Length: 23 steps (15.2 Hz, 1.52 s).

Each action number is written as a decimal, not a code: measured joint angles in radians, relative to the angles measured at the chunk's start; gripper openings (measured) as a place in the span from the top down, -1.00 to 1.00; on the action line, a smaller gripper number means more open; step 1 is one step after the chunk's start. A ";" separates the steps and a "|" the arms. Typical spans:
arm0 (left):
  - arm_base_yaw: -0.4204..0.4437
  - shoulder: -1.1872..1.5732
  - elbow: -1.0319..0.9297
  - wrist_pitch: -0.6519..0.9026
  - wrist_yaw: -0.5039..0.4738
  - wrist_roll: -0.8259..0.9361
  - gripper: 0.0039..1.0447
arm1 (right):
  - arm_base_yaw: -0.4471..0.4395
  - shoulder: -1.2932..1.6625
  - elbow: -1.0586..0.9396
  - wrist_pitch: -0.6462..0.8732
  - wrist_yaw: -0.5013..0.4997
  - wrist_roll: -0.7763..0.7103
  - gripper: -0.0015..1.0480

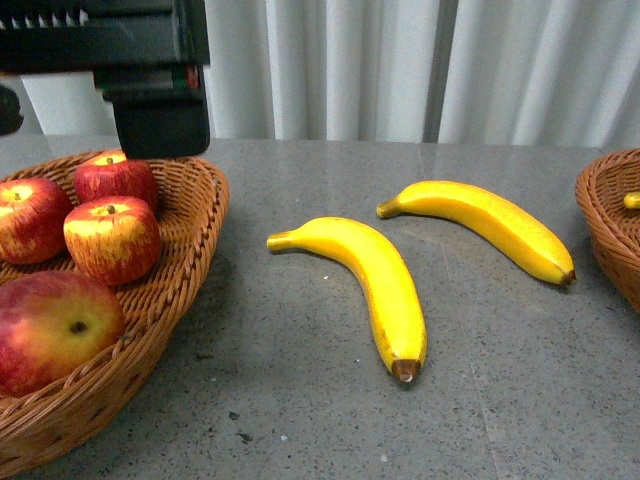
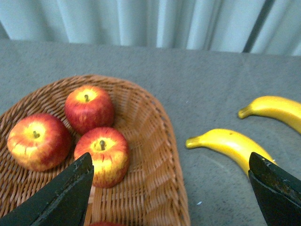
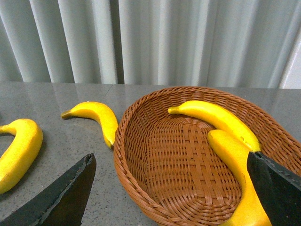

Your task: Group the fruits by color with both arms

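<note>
Several red apples [image 1: 112,238] lie in the left wicker basket [image 1: 195,240]; the left wrist view shows three of them [image 2: 106,155]. My left gripper [image 2: 171,188] hangs open above that basket's rim [image 2: 164,141], holding nothing; its arm [image 1: 150,90] fills the top left of the front view. Two bananas [image 1: 370,285] [image 1: 490,225] lie loose on the grey table between the baskets. My right gripper [image 3: 171,193] is open over the right basket [image 3: 127,155], where two bananas [image 3: 216,117] [image 3: 235,160] rest. One right fingertip [image 3: 277,188] overlaps the nearer banana.
The right basket [image 1: 610,220] shows only at the front view's right edge, with a banana tip [image 1: 632,200] inside. A white curtain [image 1: 400,60] hangs behind the table. The grey tabletop [image 1: 300,400] stretches between the baskets.
</note>
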 joint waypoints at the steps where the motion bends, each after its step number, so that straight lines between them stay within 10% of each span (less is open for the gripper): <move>1: 0.008 -0.019 0.002 0.051 0.022 0.040 -0.88 | 0.000 0.000 0.000 0.000 0.000 0.000 -0.87; 5: 0.072 -0.103 -0.010 0.145 0.004 0.149 -0.87 | 0.000 0.000 0.000 0.000 0.000 0.000 -0.87; 13: 0.347 -0.493 -0.476 0.342 0.291 0.192 0.96 | 0.000 0.000 0.000 0.000 0.000 0.000 -0.87; 23: 0.529 -0.788 -0.632 0.201 0.477 0.195 0.98 | 0.000 0.000 0.000 0.000 0.000 0.000 -0.87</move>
